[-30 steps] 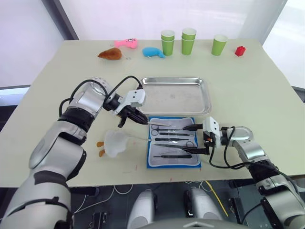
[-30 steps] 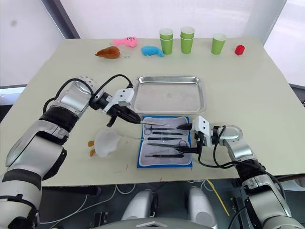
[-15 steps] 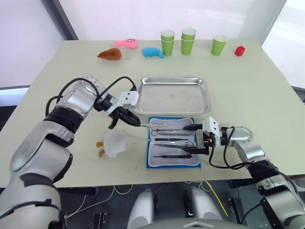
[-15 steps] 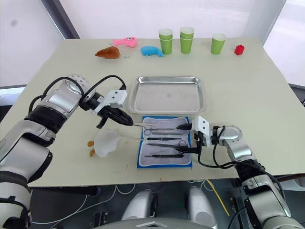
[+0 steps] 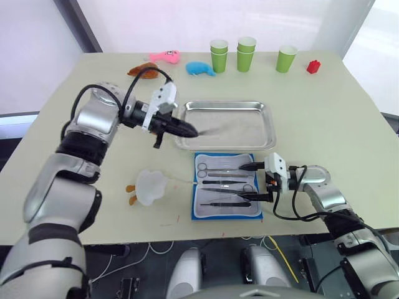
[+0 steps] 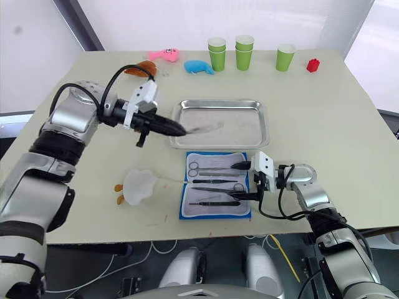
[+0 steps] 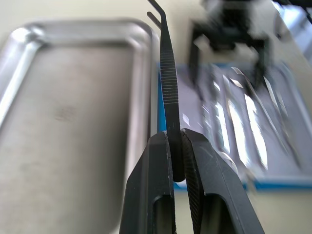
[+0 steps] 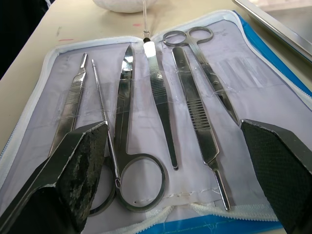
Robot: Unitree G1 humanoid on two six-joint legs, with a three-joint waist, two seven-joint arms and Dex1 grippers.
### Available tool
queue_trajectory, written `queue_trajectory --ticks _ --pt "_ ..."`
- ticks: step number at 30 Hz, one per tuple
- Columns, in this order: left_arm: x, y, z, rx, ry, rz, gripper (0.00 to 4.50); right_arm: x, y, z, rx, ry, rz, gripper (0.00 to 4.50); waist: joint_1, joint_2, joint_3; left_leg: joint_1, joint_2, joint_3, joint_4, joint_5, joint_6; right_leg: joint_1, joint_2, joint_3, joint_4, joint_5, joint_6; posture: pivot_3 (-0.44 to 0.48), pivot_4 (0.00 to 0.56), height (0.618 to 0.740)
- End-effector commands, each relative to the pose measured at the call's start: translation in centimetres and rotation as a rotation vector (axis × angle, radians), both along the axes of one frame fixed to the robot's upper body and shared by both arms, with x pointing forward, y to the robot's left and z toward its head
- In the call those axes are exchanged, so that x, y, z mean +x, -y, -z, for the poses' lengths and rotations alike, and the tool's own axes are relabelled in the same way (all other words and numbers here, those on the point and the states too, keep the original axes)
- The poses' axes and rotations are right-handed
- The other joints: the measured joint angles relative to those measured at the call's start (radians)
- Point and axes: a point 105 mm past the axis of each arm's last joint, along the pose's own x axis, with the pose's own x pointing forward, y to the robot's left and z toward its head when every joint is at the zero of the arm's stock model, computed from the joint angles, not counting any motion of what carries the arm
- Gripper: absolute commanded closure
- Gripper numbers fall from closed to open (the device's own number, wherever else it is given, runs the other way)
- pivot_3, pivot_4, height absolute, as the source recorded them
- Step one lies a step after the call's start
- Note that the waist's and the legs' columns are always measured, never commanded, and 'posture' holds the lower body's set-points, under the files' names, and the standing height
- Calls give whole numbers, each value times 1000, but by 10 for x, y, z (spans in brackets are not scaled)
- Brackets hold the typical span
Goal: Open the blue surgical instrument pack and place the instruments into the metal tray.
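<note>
The blue surgical instrument pack (image 5: 225, 213) lies open in front of the metal tray (image 5: 246, 121), its pale lining up. Several silver instruments (image 5: 224, 175) lie on the lining, among them ring-handled scissors (image 8: 127, 161) and straight tweezers (image 8: 161, 107). My left gripper (image 5: 187, 131) is shut on a thin pair of tweezers (image 7: 168, 83). It holds them over the left part of the tray, tips pointing right. My right gripper (image 5: 257, 180) stands open at the pack's right edge, one finger (image 8: 73, 170) on each side of the instruments' handles.
A white duck toy (image 5: 149, 187) lies left of the pack. Along the far edge stand green cups (image 5: 247, 53), a red block (image 5: 314, 66), a blue whale toy (image 5: 199, 67), a pink toy (image 5: 165, 56) and a brown toy (image 5: 140, 67).
My left gripper has lifted the tweezers off the pack's top left corner and carried them back and up over the tray's left side. The right arm has not moved.
</note>
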Motion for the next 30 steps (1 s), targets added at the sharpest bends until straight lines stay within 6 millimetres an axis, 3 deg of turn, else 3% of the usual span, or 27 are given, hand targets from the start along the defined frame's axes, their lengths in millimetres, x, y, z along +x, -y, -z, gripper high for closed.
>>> queue_trajectory --ticks 1,9,12,18,30 --pt "10 6 -15 -125 40 -135 4468 -20 8 50 -136 -179 12 0 0 0 0 0 0 0 0 0 0 0 0 0 0 0 0 0 150 740" --pt "18 25 -11 -299 63 -410 4468 -19 10 51 -134 -178 21 0 1 -1 0 0 0 -1 0 0 0 0 -1 0 0 0 0 0 150 740" --pt "23 23 6 -235 54 -583 4468 -20 12 52 -133 -176 20 0 1 -2 -1 0 0 -1 0 0 0 0 -1 0 0 0 0 0 150 740" --pt "26 26 19 -271 14 -734 4468 -22 15 55 -150 -176 12 0 4 -3 -2 0 0 -1 0 0 0 1 -2 0 0 0 0 0 150 740" --pt "43 28 32 -290 29 -989 4468 -22 18 51 -157 -148 -26 0 8 -3 -2 1 -2 -1 0 0 -1 2 -4 -1 0 0 0 0 150 740"
